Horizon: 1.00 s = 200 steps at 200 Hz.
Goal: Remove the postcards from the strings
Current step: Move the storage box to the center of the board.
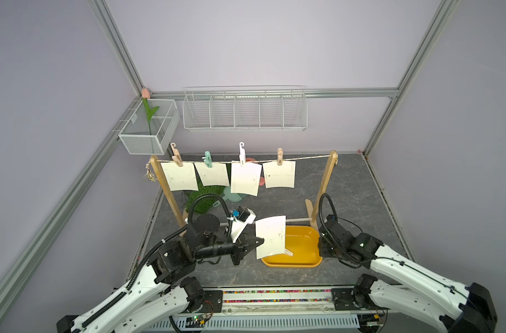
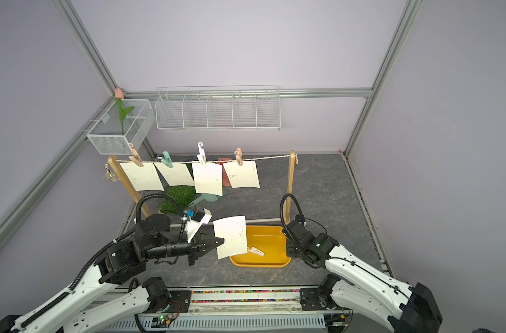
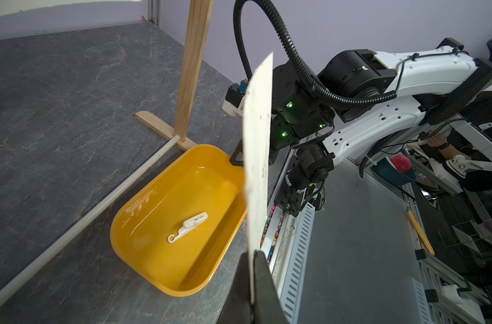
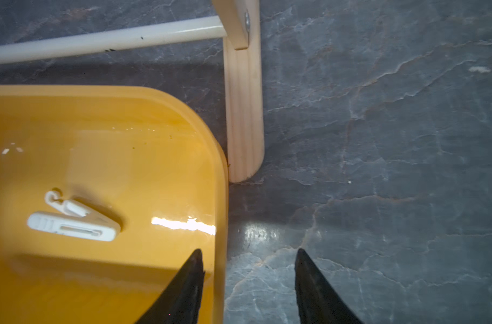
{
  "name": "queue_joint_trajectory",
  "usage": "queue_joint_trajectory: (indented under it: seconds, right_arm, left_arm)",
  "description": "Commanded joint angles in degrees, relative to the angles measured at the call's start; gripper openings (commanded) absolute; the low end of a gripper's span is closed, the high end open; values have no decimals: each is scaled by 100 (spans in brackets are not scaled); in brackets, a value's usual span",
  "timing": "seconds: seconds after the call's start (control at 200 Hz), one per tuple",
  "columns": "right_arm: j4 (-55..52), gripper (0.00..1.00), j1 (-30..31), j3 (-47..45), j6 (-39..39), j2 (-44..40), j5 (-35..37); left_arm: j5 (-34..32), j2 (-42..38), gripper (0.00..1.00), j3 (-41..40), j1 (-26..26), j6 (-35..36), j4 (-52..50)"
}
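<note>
By the glossy yellow tray [image 1: 292, 264], the left pincer [image 1: 262, 240] pinches a flat cream postcard [image 1: 271, 235]; the right pincer [image 4: 249, 252] stands spread.

- Soft, even overhead light; shadows are faint.
- Glare streaks the yellow tray [image 4: 144, 157] in my right wrist view.
- White clothespin [image 4: 74, 221] there is blurred.
- Top views bow at edges.

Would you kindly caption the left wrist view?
Left gripper holding a postcard beside a yellow tray containing a white clothespin.

Lilac walls [image 1: 246, 43] framed by aluminium rails [image 1: 347, 92]. Dark grey marbled surface [image 1: 361, 187] below, evenly lit. White wire shelf [image 1: 246, 128] mounted on back wall; mesh basket [image 1: 142, 144] at left corner.
</note>
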Motion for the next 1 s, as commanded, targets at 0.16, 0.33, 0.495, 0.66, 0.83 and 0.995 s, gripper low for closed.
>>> queue_joint_trajectory:
  seconds: [0.16,0.33,0.495,0.66,0.83,0.995]
  right_arm:
    - [907,47,-21,-101,-29,585,-242]
    - [1261,26,70,-11,-13,1059,-390]
    - [1308,16,363,267,162,1554,-169]
    - [1470,7,733,626,673,2083,65]
    - [1590,7,1252,1332,1135,2848,473]
    - [1672,7,1683,2293,1243,3812,567]
  left_arm:
    - [-14,-40,0,-160,-29,-84,222]
    - [-45,-35,0,-145,-30,-68,221]
    - [-82,-94,0,-149,-30,-31,204]
    - [-89,-214,0,-160,-30,-15,137]
    - [-215,-531,0,-189,-30,-4,-10]
    - [-394,-896,0,-202,-30,-31,-140]
